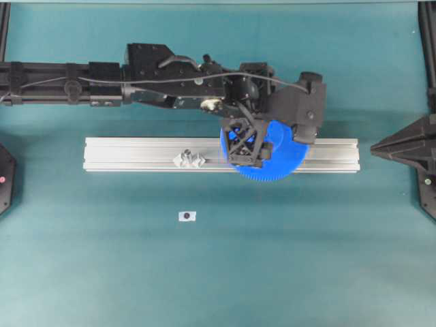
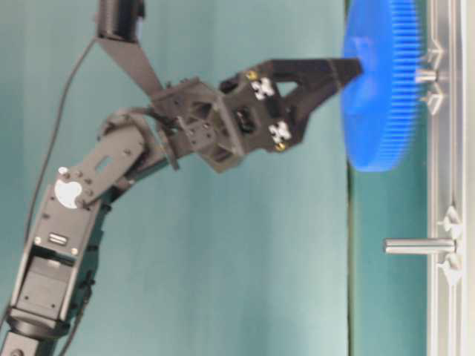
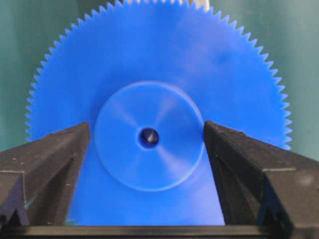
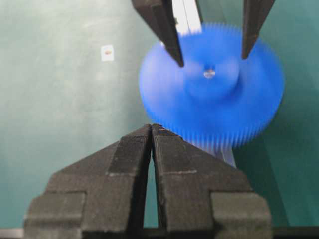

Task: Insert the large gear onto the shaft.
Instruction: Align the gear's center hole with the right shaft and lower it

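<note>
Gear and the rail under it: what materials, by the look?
Large gear: likely molded plastic, uniform bright blue with a matte-satin sheen and crisp fine teeth. Rail: looks like extruded aluminium, pale silver with lengthwise slots. Neither can be confirmed from the pictures.

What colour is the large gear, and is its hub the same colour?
The large gear is bright blue, hub included; the left wrist view shows it best.

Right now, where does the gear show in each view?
Overhead: gear right of centre, on the rail.
Table-level: top right, edge-on.
Left wrist: fills the frame.
Right wrist: upper right.
Shared landmark: the left gripper straddling the gear's hub.
</note>
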You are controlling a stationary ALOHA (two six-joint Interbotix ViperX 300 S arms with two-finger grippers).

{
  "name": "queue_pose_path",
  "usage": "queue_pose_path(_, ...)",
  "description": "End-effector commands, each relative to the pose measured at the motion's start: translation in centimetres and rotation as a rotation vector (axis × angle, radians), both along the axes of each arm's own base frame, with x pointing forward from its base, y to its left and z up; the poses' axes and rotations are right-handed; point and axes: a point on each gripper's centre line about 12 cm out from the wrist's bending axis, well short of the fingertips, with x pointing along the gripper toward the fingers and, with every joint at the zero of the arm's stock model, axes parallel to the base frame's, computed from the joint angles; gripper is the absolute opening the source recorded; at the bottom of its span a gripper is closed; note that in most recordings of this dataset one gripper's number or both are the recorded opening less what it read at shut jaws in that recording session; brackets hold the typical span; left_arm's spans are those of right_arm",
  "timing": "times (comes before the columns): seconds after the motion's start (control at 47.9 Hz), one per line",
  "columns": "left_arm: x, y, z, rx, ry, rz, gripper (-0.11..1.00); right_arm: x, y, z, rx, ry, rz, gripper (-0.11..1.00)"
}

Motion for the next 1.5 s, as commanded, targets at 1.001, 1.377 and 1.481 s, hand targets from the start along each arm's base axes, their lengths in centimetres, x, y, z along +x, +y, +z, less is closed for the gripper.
queue_pose_path(1.001,-5.7,-0.2,6.9,0.001,-0.084,0.022,0.87,-0.9,-0.5,0.5,0.007,-0.005,-0.039,0.12)
queue_pose_path(1.377,-4.9,-0.1,6.2,-0.002,-0.194,0.039,0.86,-0.9,-1.0,0.6,0.006,-0.013,-0.075,0.12)
queue_pose_path(1.481,-4.3,-0.1,6.8,0.002,-0.217,0.037,0.83,-0.9,-1.0,0.8,0.006,-0.017,-0.075,0.12)
